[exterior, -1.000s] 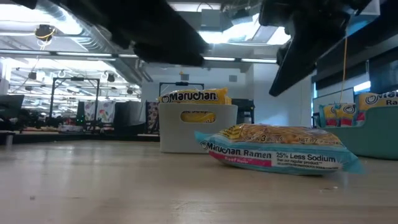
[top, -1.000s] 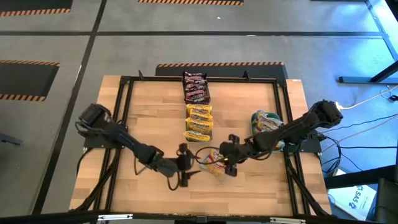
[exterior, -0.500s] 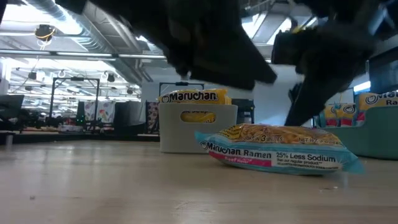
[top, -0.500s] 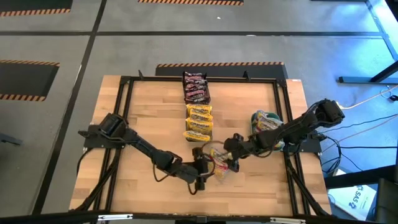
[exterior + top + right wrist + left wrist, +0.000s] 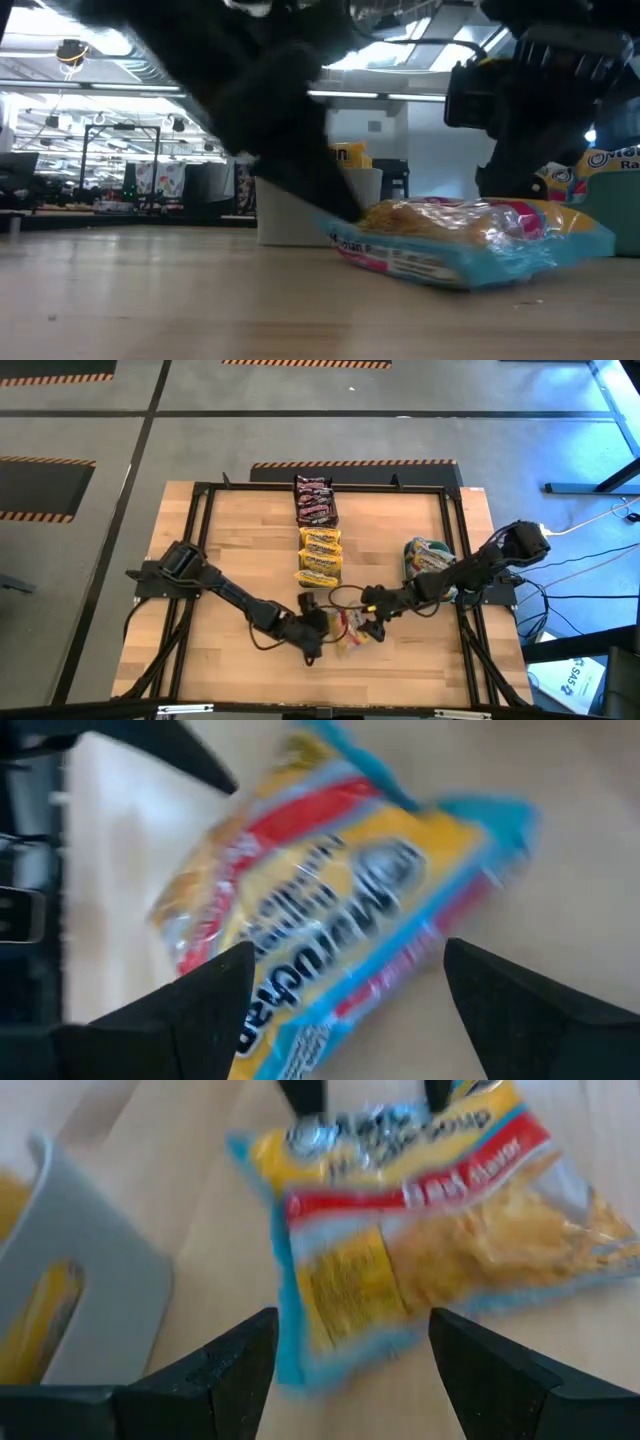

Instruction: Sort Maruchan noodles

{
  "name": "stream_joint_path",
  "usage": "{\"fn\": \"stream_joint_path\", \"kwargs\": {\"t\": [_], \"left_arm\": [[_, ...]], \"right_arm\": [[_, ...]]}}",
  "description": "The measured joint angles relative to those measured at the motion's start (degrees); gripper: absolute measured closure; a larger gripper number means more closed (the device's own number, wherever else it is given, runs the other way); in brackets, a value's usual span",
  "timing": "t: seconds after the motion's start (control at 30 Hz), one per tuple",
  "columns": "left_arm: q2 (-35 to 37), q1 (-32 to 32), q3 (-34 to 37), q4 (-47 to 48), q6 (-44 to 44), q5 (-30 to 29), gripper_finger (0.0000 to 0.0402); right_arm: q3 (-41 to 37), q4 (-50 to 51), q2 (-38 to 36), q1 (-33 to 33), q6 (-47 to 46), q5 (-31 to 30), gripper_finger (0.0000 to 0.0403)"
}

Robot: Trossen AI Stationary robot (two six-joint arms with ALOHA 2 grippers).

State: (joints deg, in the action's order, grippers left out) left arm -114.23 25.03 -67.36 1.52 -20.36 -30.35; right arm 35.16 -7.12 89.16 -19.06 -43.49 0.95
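Note:
One Maruchan noodle packet (image 5: 350,628), yellow with blue edges and a red band, lies on the wooden table between my two grippers. My left gripper (image 5: 318,628) is open at the packet's left end, and the left wrist view shows the packet (image 5: 430,1230) just ahead of its fingers. My right gripper (image 5: 372,625) is open at the other end, with the packet (image 5: 340,910) filling the right wrist view. In the low view the packet (image 5: 470,240) lies flat, turned at an angle. My left gripper meets the packet's left end (image 5: 350,225) with a finger, slanting down from the table's left; both ends stay on the table. My right gripper stands over the right end (image 5: 585,235); I cannot tell whether it touches.
Along the table's middle stand a bin of dark packets (image 5: 314,500) and a white bin of yellow packets (image 5: 321,555). A teal bin with packets (image 5: 430,560) sits at the right. A black frame (image 5: 200,560) borders the table. Bare wood lies near and to the left.
My left gripper has swung toward the table's right and come down at the packet's left end. My right gripper has dropped closer to the packet's other end. The packet, flat before, has shifted slightly right and turned, still flat on the table.

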Motion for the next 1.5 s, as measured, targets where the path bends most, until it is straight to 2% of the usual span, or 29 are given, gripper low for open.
{"fn": "stream_joint_path", "kwargs": {"t": [0.23,0.37,0.47,0.57,0.67,0.83,1.1,1.33,1.5], "left_arm": [[5.2,5.4,0.0,16.6,-7.2,-5.3,0.0147],[7.9,8.5,0.0,20.6,-9.1,-8.6,0.0147],[8.5,9.7,0.0,18.4,-7.4,-10.6,0.0147],[8.3,8.6,1.2,12.1,-4.3,-10.8,0.0147],[7.8,6.8,3.3,5.8,-1.5,-7.7,0.0147],[6.6,4.5,4.9,0.7,-1.4,-1.6,0.0147],[4.2,3.8,6.7,-8.8,3.1,1.2,0.0147],[2.0,2.1,6.8,-12.2,2.6,2.1,0.0147],[2.0,2.0,6.7,-15.1,2.9,5.9,0.0147]], "right_arm": [[0.4,-7.3,1.8,-2.4,-2.0,0.4,0.0095],[1.5,-7.0,0.1,-1.9,-4.1,6.3,0.0095],[1.7,-3.0,-3.6,-1.5,-5.8,9.1,0.0095],[1.7,5.1,-7.4,-1.5,-6.6,4.0,0.0095],[1.6,9.9,-8.8,-1.5,-8.8,-2.2,0.0095],[1.5,8.3,-5.7,-2.0,-10.6,-2.8,0.0095],[1.5,7.4,-3.3,-4.8,-16.0,-0.3,0.0095],[1.5,6.9,-3.0,-6.2,-16.3,-3.5,0.0095],[1.5,5.5,-2.5,-7.0,-17.8,-4.4,0.0095]]}}
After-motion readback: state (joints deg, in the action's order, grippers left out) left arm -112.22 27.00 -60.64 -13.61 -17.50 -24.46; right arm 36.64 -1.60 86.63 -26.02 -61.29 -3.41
